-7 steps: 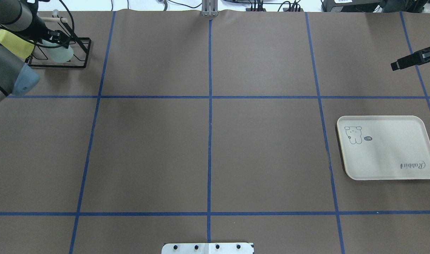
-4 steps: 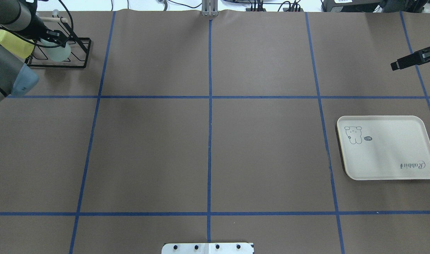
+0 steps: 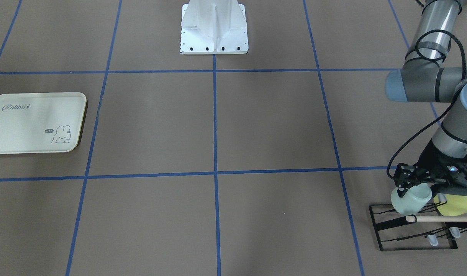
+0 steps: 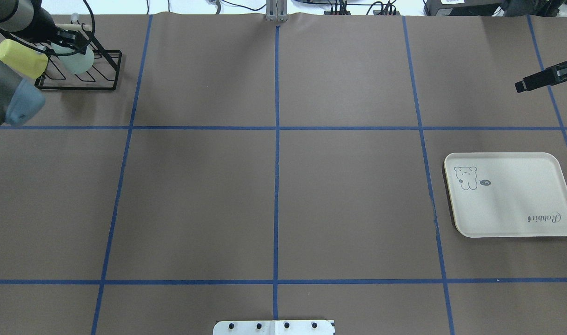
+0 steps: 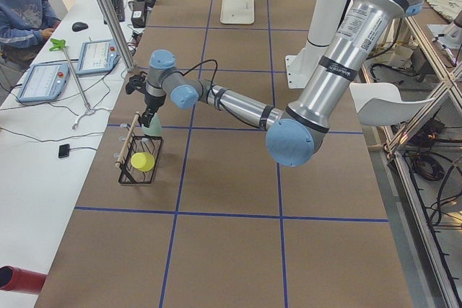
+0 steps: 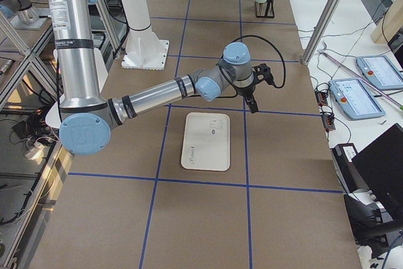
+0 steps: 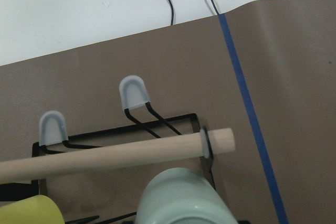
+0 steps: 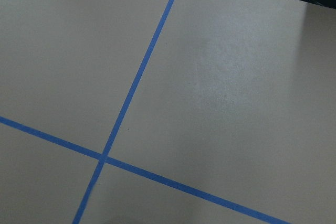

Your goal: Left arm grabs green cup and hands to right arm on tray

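Brown table cover, blue tape grid; tray on it; operator seated

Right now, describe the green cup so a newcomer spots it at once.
Find the black wire rack in the overhead view's far-left corner. The green cup is at its right end, at the left gripper. It's pale mint; the neighbouring cup is yellow.
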Controlling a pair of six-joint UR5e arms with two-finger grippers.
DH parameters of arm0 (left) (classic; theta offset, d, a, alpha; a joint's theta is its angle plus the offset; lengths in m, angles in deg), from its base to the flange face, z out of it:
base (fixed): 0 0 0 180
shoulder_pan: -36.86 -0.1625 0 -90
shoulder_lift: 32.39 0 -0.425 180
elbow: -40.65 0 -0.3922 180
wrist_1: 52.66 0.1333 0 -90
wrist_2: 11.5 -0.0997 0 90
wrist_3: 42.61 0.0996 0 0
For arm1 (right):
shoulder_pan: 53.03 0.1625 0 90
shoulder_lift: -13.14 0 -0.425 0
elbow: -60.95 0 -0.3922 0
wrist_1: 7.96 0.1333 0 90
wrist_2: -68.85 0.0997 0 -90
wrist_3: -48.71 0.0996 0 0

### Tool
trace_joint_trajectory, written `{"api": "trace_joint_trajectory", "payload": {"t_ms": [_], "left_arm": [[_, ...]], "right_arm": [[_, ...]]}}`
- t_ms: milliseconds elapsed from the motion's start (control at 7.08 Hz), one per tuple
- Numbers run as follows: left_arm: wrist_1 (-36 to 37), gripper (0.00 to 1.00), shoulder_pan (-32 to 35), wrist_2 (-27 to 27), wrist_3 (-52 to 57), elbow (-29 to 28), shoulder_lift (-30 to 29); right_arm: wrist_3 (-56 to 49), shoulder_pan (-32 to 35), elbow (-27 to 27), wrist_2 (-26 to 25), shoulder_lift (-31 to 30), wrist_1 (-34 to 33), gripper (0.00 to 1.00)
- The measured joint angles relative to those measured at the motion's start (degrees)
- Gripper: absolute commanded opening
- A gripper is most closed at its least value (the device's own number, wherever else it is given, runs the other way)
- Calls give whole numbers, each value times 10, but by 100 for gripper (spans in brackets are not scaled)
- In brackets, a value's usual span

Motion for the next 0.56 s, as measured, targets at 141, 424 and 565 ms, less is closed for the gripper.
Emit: {"api": "trace_joint_trajectory", "payload": {"t_ms": [141,424,565], "left_arm": [[49,0,7,1,21,55,12],[157,0,23,2,47,156,21],[181,0,26,2,48,184,20]], "right_arm": [[0,0,0,0,0,0,100],[1,0,3,0,1,0,100],[11,-1,4,0,4,0,100]]}}
